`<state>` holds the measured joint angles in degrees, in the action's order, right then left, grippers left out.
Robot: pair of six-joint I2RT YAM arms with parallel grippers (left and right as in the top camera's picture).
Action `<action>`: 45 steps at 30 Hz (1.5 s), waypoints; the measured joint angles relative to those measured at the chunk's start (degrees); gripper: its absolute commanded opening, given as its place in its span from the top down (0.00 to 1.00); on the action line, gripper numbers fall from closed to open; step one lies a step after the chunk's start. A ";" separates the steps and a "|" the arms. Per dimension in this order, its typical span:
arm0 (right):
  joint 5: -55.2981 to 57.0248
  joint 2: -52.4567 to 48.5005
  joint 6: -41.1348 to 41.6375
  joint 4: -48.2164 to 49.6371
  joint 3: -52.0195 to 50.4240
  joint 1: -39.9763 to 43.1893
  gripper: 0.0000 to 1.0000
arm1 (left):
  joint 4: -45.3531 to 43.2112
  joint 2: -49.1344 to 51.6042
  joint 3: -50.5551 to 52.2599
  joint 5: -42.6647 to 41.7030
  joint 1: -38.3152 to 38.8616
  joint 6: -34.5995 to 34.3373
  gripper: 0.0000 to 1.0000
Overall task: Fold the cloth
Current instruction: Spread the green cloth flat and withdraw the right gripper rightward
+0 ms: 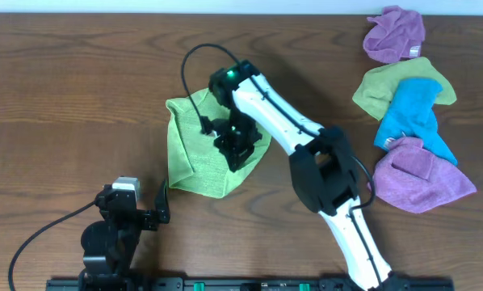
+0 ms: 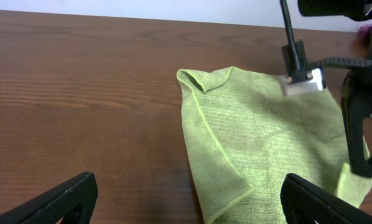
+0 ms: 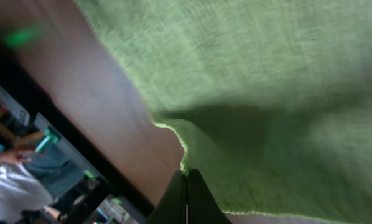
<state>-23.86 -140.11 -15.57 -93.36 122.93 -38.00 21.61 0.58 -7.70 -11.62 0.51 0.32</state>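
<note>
My right hand (image 1: 235,147), pinched shut on the cloth (image 1: 189,162) at its 5 o'clock hem, could lose that thin bite if yanked.

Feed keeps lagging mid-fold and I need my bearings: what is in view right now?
cloth: one, bright lime green, centre-left of the table, lying rumpled
purple cloths: two, one at the far end of the right-hand pile, the other at its near end
olive-green cloth: one, dull yellow-green, in the pile, partly under the blue one
blue cloth: one, bright blue, middle of the pile
table: one, brown wood
left gripper: one, black, open, near edge, off the cloth
right gripper: one, black, shut on the cloth's edge
</note>
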 measured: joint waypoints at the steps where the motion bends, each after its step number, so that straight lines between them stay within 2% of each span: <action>1: 0.00 0.00 0.02 -0.09 0.00 -0.50 0.99 | 0.00 0.00 0.00 0.00 0.00 0.00 0.05; 13: 7.04 0.00 2.47 -1.14 0.02 -5.86 0.98 | 0.00 0.00 0.00 0.00 -0.02 0.00 0.05; 20: 11.61 2.58 4.59 3.61 -0.96 -6.01 0.98 | 0.02 0.00 0.00 0.00 0.00 0.00 0.05; 26: 15.02 16.06 5.95 13.42 -15.87 -6.01 0.98 | 0.00 0.00 0.00 0.00 -0.02 0.00 0.05; 30: 16.24 25.81 6.32 21.79 -31.50 -6.01 0.99 | -0.02 0.00 0.00 0.00 0.00 0.00 0.05; 31: 16.46 27.15 6.34 22.99 -34.84 -6.01 0.87 | 0.02 0.00 0.00 -0.02 0.00 -0.02 0.05; 32: 16.61 27.78 6.71 23.67 -37.29 -6.01 0.68 | 0.02 0.00 0.00 0.00 0.00 0.00 0.05; 33: 16.72 28.06 7.06 24.35 -39.54 -5.99 0.35 | -0.02 0.00 0.00 0.02 0.00 0.00 0.05; 34: 16.85 28.02 6.91 24.63 -42.38 -5.95 0.28 | 0.02 0.00 0.00 0.00 -0.02 0.00 0.05; 35: 16.94 27.98 7.32 24.52 -44.87 -5.95 0.26 | 0.00 0.00 0.00 0.00 0.00 0.00 0.05; 39: 17.25 28.00 9.33 29.33 -45.72 -5.53 0.37 | 0.00 0.00 0.00 0.00 -0.02 -0.02 0.05; 45: 17.77 28.28 11.76 31.98 -40.02 -2.69 0.41 | 0.00 0.00 0.00 0.00 0.00 0.00 0.04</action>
<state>-6.09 -111.83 -3.81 -61.39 82.91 -40.69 21.61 0.58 -7.70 -11.62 0.51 0.32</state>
